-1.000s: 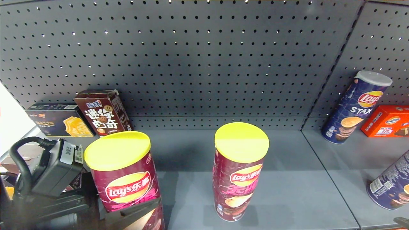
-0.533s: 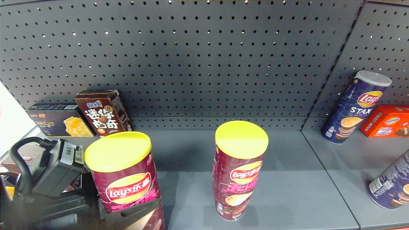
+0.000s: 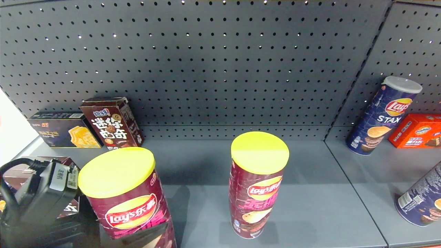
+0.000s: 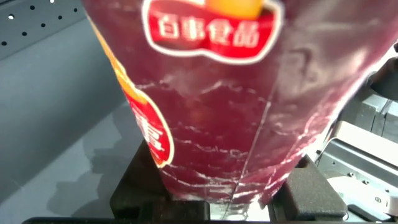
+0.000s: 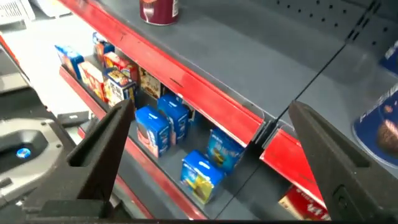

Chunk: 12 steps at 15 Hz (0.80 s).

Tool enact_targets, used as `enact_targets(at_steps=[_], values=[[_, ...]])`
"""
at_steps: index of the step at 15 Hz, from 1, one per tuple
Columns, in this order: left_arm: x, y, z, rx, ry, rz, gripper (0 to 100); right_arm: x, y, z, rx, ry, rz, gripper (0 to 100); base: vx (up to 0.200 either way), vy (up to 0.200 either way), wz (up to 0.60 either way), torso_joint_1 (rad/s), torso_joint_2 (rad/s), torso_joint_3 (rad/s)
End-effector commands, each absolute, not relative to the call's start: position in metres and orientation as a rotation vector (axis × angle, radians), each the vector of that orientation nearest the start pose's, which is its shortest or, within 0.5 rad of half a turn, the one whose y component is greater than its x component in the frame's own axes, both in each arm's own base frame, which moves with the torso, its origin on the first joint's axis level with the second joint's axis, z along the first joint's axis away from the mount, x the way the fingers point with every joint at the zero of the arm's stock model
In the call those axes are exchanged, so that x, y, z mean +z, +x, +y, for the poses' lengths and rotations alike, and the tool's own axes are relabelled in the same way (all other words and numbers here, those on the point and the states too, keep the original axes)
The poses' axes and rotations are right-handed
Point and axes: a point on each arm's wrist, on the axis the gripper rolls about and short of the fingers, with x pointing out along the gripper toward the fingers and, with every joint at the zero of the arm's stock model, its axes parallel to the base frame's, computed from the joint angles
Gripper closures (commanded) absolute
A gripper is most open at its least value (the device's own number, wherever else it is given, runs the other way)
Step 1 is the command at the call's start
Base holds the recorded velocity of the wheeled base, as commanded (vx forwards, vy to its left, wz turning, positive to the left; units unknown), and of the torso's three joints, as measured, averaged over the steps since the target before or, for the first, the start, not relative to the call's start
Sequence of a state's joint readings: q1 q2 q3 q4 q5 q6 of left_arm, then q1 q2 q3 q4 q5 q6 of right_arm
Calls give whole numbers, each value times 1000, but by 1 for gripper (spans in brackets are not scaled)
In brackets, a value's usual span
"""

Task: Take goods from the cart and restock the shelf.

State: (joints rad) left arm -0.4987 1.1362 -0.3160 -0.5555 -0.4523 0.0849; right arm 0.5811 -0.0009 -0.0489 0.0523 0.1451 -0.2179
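Likely light, stiff and slippery, the chip can (image 3: 119, 193) is gripped low between the left fingers (image 4: 311, 194); the right fingers (image 5: 102, 146) are held apart.

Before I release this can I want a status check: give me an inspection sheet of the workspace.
Surface: grey shelf, open space between the cans.
Job's things: chip can with yellow lid, held at front left, slightly tilted; matching can upright mid-shelf.
Clutter: brown box and dark box at back left; blue can, orange box and second blue can in the right bay.
Grippers: left end effector shut on the chip can; right end effector open, empty.
Cables: black cable looping at the left wrist.
Surroundings: pegboard behind; lower shelf stocked with blue boxes.
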Motion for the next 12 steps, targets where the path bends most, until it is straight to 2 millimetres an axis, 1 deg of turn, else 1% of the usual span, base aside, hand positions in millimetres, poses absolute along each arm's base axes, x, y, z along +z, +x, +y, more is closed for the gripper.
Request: enact_targets(at_steps=[1,4,6,9,12], values=[[170,117,-75,-955,84,221,100,84,-24,-12,720,-200,-72,0,0,0,0,0,0,0],[168,111,-71,-942,82,215,100,84,-23,-15,565,-163,-46,0,0,0,0,0,0,0],[164,110,-71,-942,82,229,100,85,-23,-12,451,-137,-20,0,0,0,0,0,0,0],[164,110,-70,-941,82,229,100,87,-16,-6,369,-130,89,0,0,0,0,0,0,0],[163,107,-68,-939,82,226,100,86,-18,-3,123,-102,94,0,0,0,0,0,0,0]])
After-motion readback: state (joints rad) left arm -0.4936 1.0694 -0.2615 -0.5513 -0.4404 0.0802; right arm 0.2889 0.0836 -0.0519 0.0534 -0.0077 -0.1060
